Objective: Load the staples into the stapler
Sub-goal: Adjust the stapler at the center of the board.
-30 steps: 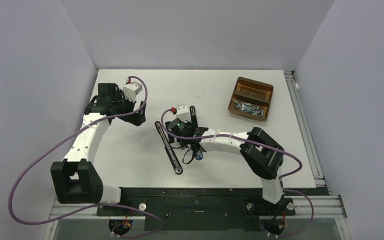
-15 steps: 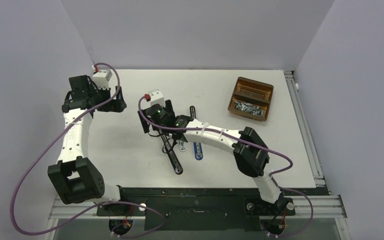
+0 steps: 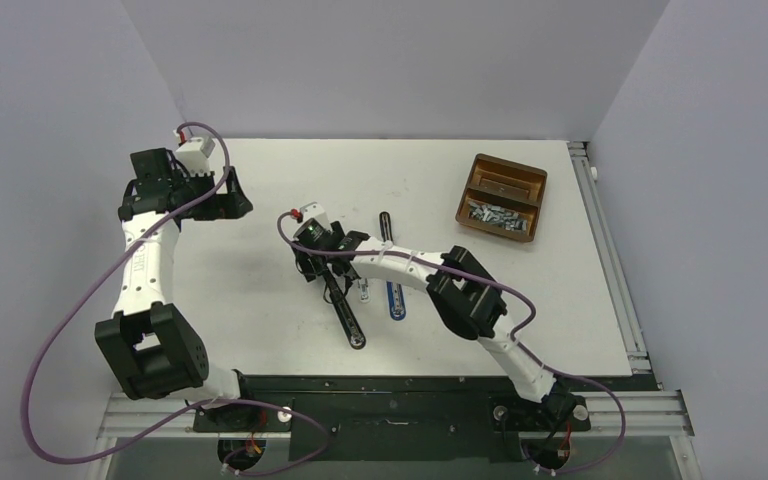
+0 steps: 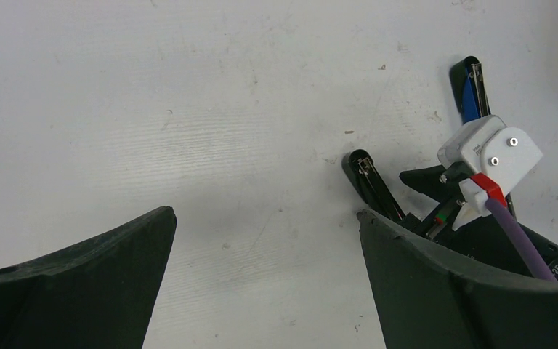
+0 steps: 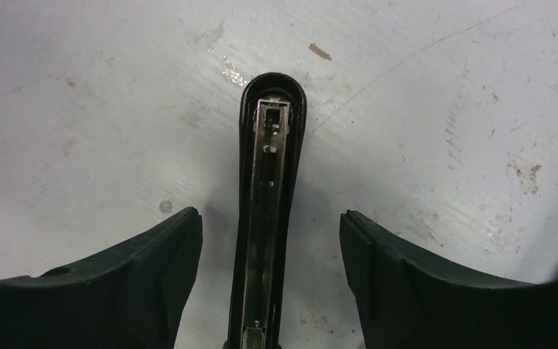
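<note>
Right end effector (image 5: 269,218): you have it wide, fingers either side of the opened stapler (image 5: 270,138), not touching it | Left end effector (image 4: 265,217): wide, holding nothing, above the counter (image 4: 189,109) | Staples (image 3: 495,214): well apart, to the right of your right end effector, in the tray (image 3: 541,205)

My right pincer (image 5: 269,222) is matt black plastic; between its fingers, a glossy black stapler (image 5: 270,83), shiny metal channel (image 5: 267,189); beneath, scuffed matt desk (image 5: 443,109).
</note>
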You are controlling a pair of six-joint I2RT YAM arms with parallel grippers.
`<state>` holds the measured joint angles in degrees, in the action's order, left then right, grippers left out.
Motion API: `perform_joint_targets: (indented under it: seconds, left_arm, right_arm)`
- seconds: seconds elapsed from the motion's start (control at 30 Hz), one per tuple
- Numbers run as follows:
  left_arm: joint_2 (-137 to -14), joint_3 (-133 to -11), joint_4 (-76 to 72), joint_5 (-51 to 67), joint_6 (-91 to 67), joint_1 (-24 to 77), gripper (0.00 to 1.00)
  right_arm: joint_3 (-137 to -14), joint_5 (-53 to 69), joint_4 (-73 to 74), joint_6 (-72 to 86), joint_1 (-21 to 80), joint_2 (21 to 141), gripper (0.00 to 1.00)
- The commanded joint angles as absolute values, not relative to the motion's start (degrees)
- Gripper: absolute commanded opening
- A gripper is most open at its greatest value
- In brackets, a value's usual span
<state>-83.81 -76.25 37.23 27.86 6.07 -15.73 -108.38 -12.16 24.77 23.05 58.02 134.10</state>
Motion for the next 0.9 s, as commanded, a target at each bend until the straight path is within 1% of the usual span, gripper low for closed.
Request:
perform_joint_targets:
  seconds: [0.0,0.2,0.33,0.5,0.7,0.87]
  left_arm:
    - [-83.4,-78.2,35.4,30.4,4.2,-15.6,0.96]
    - [-82.9,-78.0,35.4,29.8,4.3,-15.6,0.96]
    - [-82.6,-78.1,35.4,29.9,4.4,-15.6,0.96]
    - [-81.8,-77.2,35.3,29.9,4.9,-15.1,0.96]
    - [-81.0,-76.5,35.0,28.9,5.7,-13.6,0.96]
    - [-80.6,-75.8,34.7,28.3,6.2,-12.9,0.96]
  right_arm:
    - [-111.6,-10.9,23.2,23.5,57.5,134.8,0.63]
    - [-113.7,-9.5,22.0,24.7,56.9,137.1,0.44]
    - [-116.6,-9.5,22.6,25.4,56.3,139.1,0.27]
    - [-116.1,-14.8,20.5,28.4,55.4,138.5,0.09]
    - [-116.5,-20.7,19.6,33.3,53.4,137.9,0.09]
    - [-115.3,-22.5,18.6,35.8,52.8,137.3,0.09]
